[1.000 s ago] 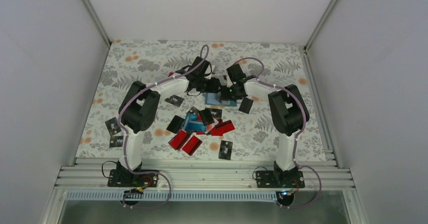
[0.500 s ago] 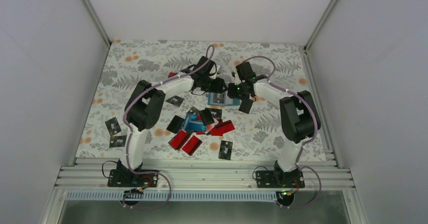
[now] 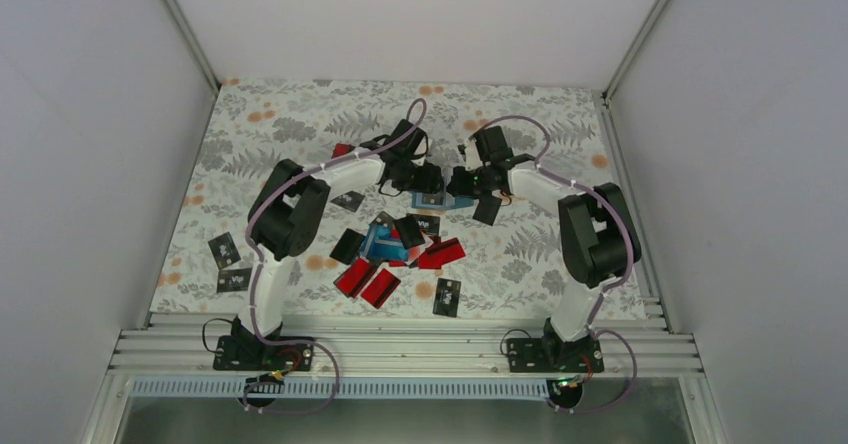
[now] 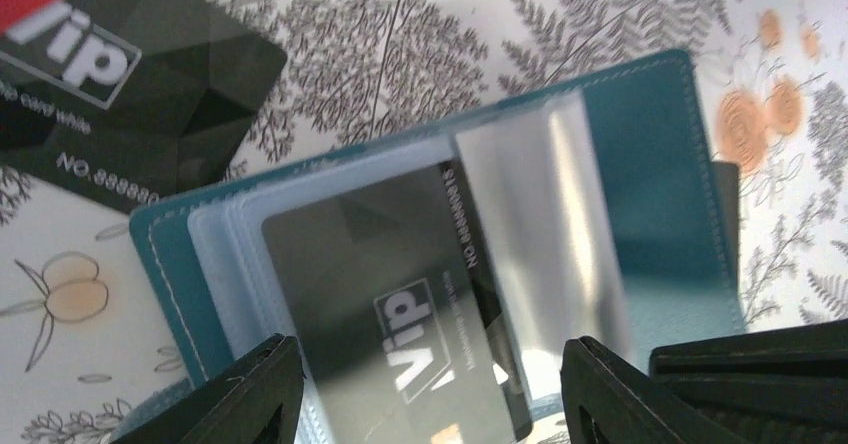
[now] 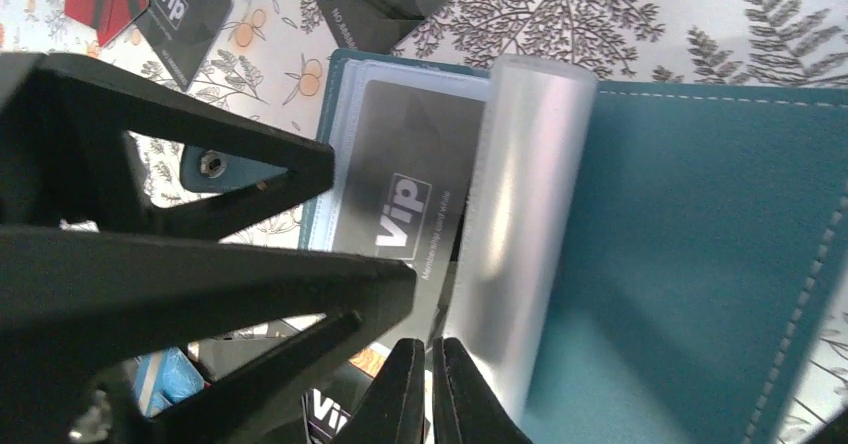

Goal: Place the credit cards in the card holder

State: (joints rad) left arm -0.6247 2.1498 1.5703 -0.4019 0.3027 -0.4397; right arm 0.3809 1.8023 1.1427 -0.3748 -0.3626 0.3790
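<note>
The teal card holder (image 3: 440,201) lies open on the floral cloth, also in the left wrist view (image 4: 650,134) and the right wrist view (image 5: 700,244). A black VIP card (image 4: 400,294) sits inside its clear sleeves. One clear sleeve (image 5: 520,214) stands curled up. My left gripper (image 4: 430,389) is open and straddles the sleeved card from just above. My right gripper (image 5: 432,389) is shut beside the raised sleeve's lower edge; nothing shows between its fingers. From above, the left gripper (image 3: 428,179) and right gripper (image 3: 460,182) meet over the holder. Loose red, black and blue credit cards (image 3: 395,249) lie nearer.
Red cards (image 3: 380,286) and a black card (image 3: 447,296) lie toward the front. Two black cards (image 3: 224,251) lie at the left. A black card (image 3: 487,209) lies right of the holder. A black card (image 4: 130,84) lies beside the holder's edge.
Both arms have shifted a little to the right. The two grippers have stayed over the open card holder.
</note>
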